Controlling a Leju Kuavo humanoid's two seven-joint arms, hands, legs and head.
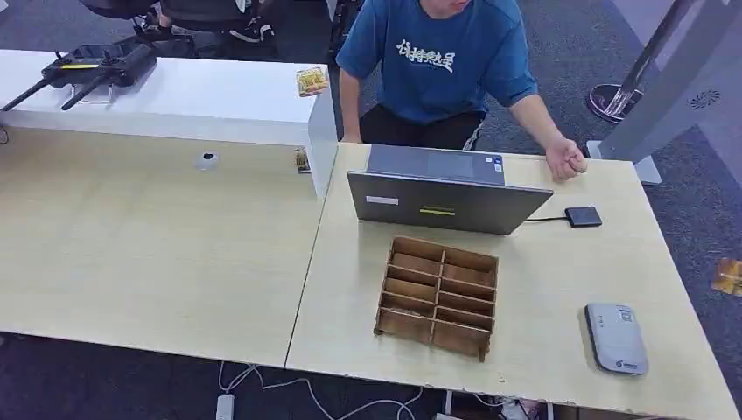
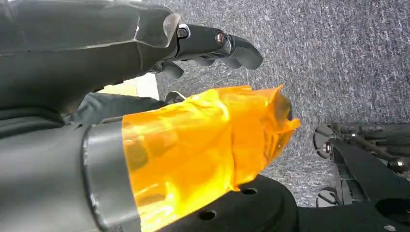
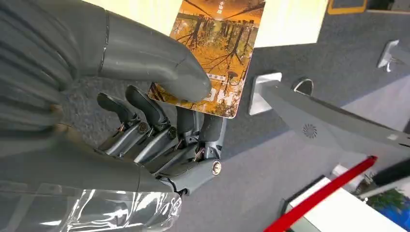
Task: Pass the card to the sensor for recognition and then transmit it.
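So in the head view there's a light wooden bench [image 1: 542,289] with a laptop [image 1: 442,203] turned toward a person [image 1: 437,66] in a blue shirt who's sitting at the far edge, one fist resting on the benchtop. Just right of the laptop sits a small black square on a cable, which I'd guess is the sensor [image 1: 583,216]. In front of the laptop is a wooden organizer [image 1: 437,297] with open slots, and near the front right corner lies a grey device [image 1: 615,338]. The left wrist view looks down at carpet: the left hand [image 2: 212,46] hangs with its dark fingers open and nothing between them, thumb wrapped in orange tape [image 2: 203,145]. The right wrist view is the interesting one: the right hand [image 3: 164,111] holds the card [image 3: 212,53], an autumn-tree picture on its face, pinched between the thick grey thumb and the darker fingers under it, with a pale bench edge behind and grey carpet below. So progress-wise, my read is the card is picked up and secure, but that's about it. It isn't anywhere near the sensor yet, so the scan and the handover to the person are both still to do.
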